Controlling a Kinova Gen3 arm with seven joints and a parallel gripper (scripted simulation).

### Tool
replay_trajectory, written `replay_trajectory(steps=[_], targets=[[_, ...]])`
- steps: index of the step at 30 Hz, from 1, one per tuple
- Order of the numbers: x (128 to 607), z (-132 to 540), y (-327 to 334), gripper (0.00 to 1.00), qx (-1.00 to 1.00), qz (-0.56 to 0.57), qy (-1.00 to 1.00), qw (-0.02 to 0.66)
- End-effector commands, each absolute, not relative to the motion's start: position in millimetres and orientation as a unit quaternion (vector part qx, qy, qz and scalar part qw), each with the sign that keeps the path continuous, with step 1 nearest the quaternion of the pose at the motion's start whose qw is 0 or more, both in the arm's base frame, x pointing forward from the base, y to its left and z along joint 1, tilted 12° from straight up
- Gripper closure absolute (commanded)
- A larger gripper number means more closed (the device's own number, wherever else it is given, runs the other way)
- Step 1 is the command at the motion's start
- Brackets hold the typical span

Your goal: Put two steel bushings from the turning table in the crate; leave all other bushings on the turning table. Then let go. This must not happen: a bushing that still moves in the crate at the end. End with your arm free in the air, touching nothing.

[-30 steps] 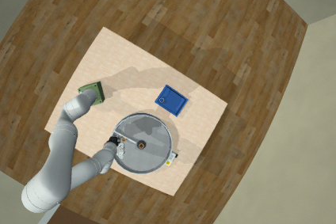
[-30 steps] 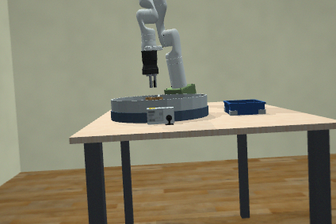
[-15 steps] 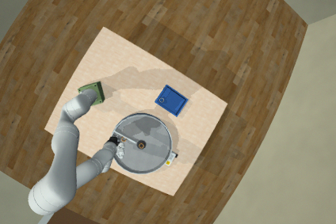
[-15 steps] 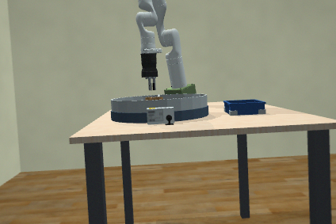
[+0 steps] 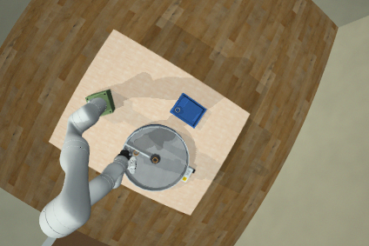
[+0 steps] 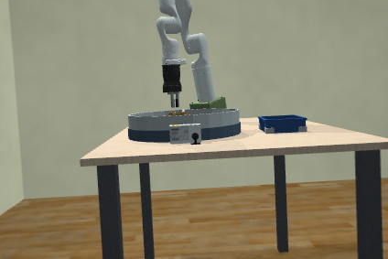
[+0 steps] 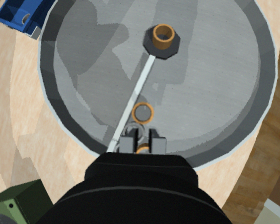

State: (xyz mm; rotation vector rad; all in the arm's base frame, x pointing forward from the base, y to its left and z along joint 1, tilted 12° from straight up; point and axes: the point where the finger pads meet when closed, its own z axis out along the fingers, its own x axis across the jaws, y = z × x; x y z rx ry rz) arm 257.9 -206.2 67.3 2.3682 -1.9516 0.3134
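The round grey turning table (image 5: 157, 156) stands near the table's front edge, and it also shows in the wrist view (image 7: 157, 56). A white bar runs from its dark hub, which has an orange ring (image 7: 164, 42), out to the rim. One orange-rimmed bushing with a grey middle (image 7: 143, 112) lies on the disc beside the bar, just ahead of my fingers. My gripper (image 7: 143, 136) (image 6: 174, 102) hangs above the disc's left part, fingers set narrowly apart, with nothing clearly gripped. The blue crate (image 5: 188, 109) holds one small ring (image 5: 177, 109).
A green block (image 5: 101, 102) sits at the arm's base on the far left of the table. A small control box (image 6: 185, 134) is fixed to the turning table's front. The crate stands to the right of the turning table (image 6: 282, 123).
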Motion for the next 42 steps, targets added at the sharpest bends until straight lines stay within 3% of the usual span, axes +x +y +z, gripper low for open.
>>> replay_trajectory(steps=[1, 42], targets=[[258.4, 64.6, -202.6, 0.60, 0.771, 0.098, -0.629, 0.028], [259.9, 50.8, -205.8, 0.60, 0.770, 0.099, -0.630, 0.028]])
